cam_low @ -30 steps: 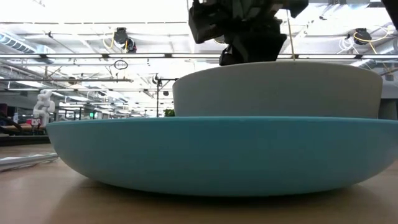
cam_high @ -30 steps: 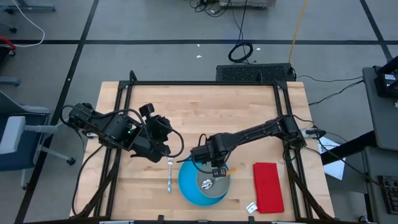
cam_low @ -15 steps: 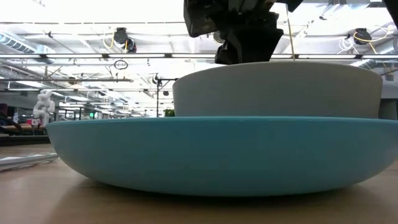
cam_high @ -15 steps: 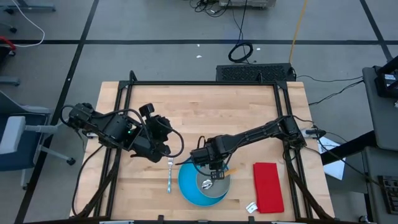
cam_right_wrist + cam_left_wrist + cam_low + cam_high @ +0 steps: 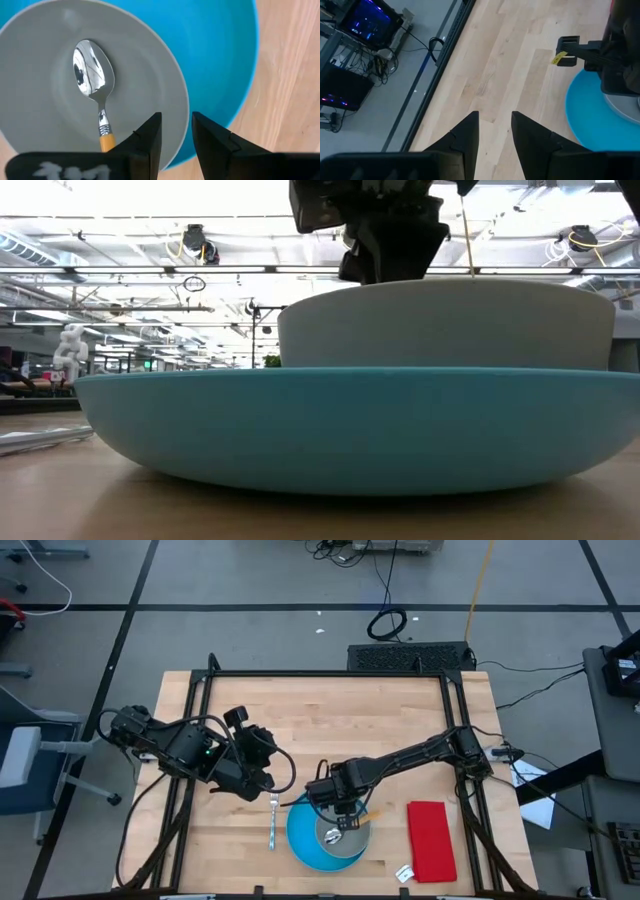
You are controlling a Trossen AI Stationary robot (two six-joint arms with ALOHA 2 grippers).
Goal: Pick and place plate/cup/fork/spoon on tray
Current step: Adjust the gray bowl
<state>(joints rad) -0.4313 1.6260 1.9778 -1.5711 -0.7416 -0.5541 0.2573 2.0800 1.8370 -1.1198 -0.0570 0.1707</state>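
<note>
writing is scarce: only a small yellow tag (image 5: pixel 559 58) on the right arm shows in the left wrist view, too small to read, and a white tag (image 5: pixel 404 873) lies by the desk's near edge beside the red cloth (image 5: pixel 431 839), its print unreadable.

plate (image 5: pixel 305 840) sits close to the near edge of the desk (image 5: pixel 330 720), with the cup (image 5: pixel 345 837) resting inside it toward its right side. spoon (image 5: pixel 92 80) lies in the cup, metal bowl on the cup's floor and orange handle running up over the rim. fork (image 5: pixel 273 819) lies flat on the wood just left of the plate, apart from it.

right gripper (image 5: pixel 344 817) hangs just above the cup's far rim, fingers (image 5: pixel 150 135) released with a narrow gap and holding nothing. compared with a second ago it has drawn slightly left and toward the near side and risen a little in the low view; plate, cup, spoon and fork have not shifted.

left gripper (image 5: pixel 262 776) waits above bare wood just beyond the fork's far end, fingers (image 5: pixel 467 132) parted a little and empty, unmoved.

farther back the desk is open wood all the way to the black frame rail, leaving wide free room behind both arms.
</note>
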